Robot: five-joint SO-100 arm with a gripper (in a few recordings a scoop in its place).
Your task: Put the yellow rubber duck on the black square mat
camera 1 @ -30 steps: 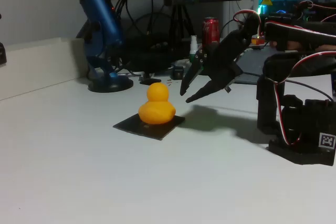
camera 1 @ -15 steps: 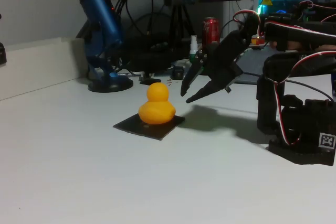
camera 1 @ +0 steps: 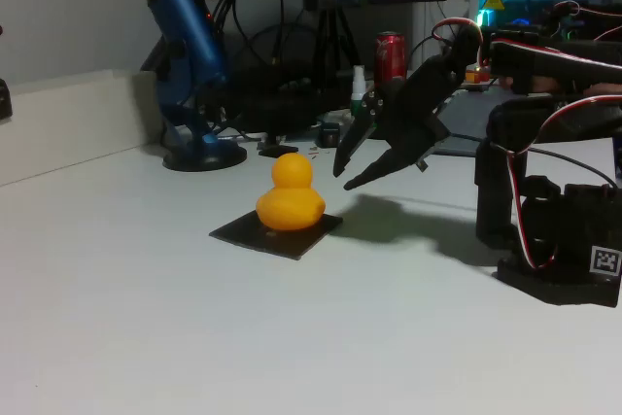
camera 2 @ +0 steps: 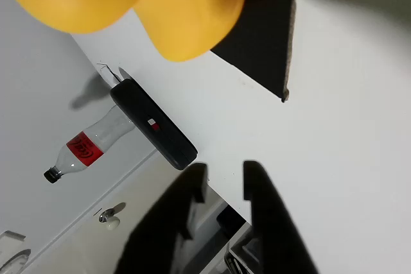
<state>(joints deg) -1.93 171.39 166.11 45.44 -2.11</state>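
Fixed view: a glossy yellow rubber duck, with a round head on a plump body, sits upright on the black square mat, a thin flat sheet lying on a smooth pale desk. The duck rests toward the mat's back right part, and bare black shows at the front left corner. Just to the right of the duck, raised off the desk and apart from it, hang the black jaws of the robot arm, spread open and empty, their tips pointing down and left toward the duck. The arm's dark base stands at the desk's right edge. Wide bare desk lies in front and to the left. Behind the mat stands a blue microphone on a round dark base, with a red can and tangled cables further back.

In the wrist view, the duck's rounded underside sits against the mat's sharp corner, and a plastic bottle with a red label lies on the surface.
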